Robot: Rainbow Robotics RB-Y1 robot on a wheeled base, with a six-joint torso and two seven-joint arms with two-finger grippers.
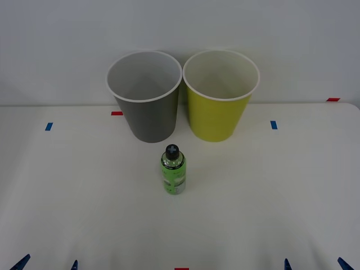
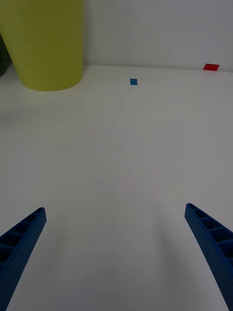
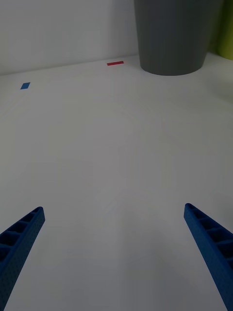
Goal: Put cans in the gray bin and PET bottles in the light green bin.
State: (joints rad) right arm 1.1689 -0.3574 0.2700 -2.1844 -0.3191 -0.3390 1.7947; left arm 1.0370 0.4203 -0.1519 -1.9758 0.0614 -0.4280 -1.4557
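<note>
You have one small bottle (image 1: 174,170) standing upright on the white table (image 1: 270,197), with its black cap on top and a bright green label around its body. It sits in the open just in front of the two bins, roughly in line with the gap between them and touching neither. The gray bin (image 1: 147,98) stands at the back on your left and the light green bin (image 1: 220,97) on your right; the two are upright, side by side, with their white rims almost meeting. Your left gripper (image 1: 48,263) waits low at the near edge of the table on the left, well apart from the bottle, its blue ribbed fingers (image 3: 22,240) spread wide with nothing between them. Your right gripper (image 1: 316,263) is at the near edge on the right, likewise spread apart and holding nothing. Small blue tape marks (image 1: 49,126) and red tape marks (image 1: 117,113) lie on the table near the bins.
</note>
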